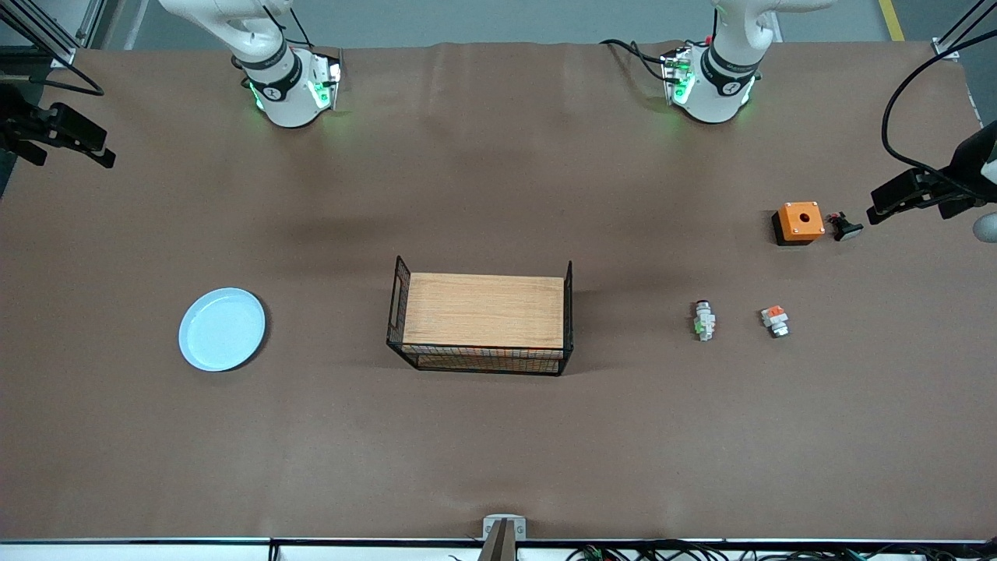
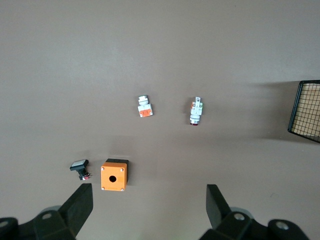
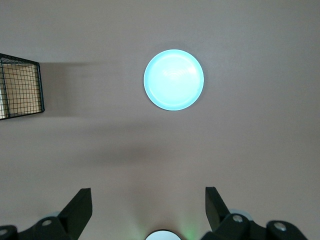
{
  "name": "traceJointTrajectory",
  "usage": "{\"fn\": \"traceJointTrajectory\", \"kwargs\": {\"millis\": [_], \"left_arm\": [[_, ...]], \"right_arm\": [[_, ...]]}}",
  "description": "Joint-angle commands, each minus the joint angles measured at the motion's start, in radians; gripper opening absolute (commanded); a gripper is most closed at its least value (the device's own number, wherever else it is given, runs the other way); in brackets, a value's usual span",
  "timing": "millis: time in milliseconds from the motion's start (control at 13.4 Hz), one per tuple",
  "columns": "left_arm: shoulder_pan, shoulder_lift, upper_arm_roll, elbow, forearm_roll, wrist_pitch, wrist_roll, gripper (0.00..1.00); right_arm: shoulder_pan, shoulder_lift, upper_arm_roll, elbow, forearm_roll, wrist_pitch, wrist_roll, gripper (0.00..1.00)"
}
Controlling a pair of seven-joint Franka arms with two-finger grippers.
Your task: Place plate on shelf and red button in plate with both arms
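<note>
Under left claw [image 2: 147, 207] gaping, red button [image 2: 196, 111], plate [image 1: 222, 329] front and right wrist views only

Counted on the table: one plate [image 1: 222, 329], pale blue, lower left of the front frame. One wire rack [image 1: 481, 320] with a wooden top, centre. One red button [image 1: 704, 320]. One white-grey block [image 1: 775, 320] with an orange piece. One orange box [image 1: 799, 223], right side. One small black part [image 1: 845, 227] beside it. Two grippers: left gripper [image 2: 150, 204] and right gripper [image 3: 149, 204], each with two spread fingers.
</note>
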Motion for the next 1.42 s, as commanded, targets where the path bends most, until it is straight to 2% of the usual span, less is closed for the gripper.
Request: {"fn": "traceJointTrajectory", "kwargs": {"millis": [0,298,671,820,1044,1193,1342], "left_arm": [[0.004,0.011,-0.001,0.027,-0.012,-0.023,0.012,1.0],[0.014,0.041,-0.001,0.027,-0.016,-0.023,0.0,1.0],[-0.001,0.119,-0.032,-0.07,-0.026,0.012,-0.012,1.0],[-0.001,0.132,-0.053,-0.157,-0.065,0.13,-0.04,1.0],[-0.001,0.138,-0.108,-0.318,-0.065,0.366,-0.095,1.0],[-0.001,0.159,-0.131,-0.392,-0.065,0.488,-0.098,1.0],[-0.002,0.222,-0.138,-0.406,-0.065,0.566,-0.098,1.0]], "right_arm": [[0.016,-0.023,-0.008,-0.022,-0.004,0.012,-0.007,1.0],[0.018,-0.023,-0.007,-0.022,0.003,0.026,-0.007,1.0],[0.016,-0.021,-0.008,-0.021,0.003,0.026,-0.007,1.0],[0.016,-0.017,-0.008,-0.012,0.003,0.02,-0.005,1.0],[0.011,0.008,-0.01,0.013,0.0,0.012,-0.007,1.0],[0.004,0.108,-0.013,0.031,-0.007,0.032,-0.004,1.0],[-0.004,0.219,-0.017,0.112,-0.006,0.049,-0.007,1.0]]}}
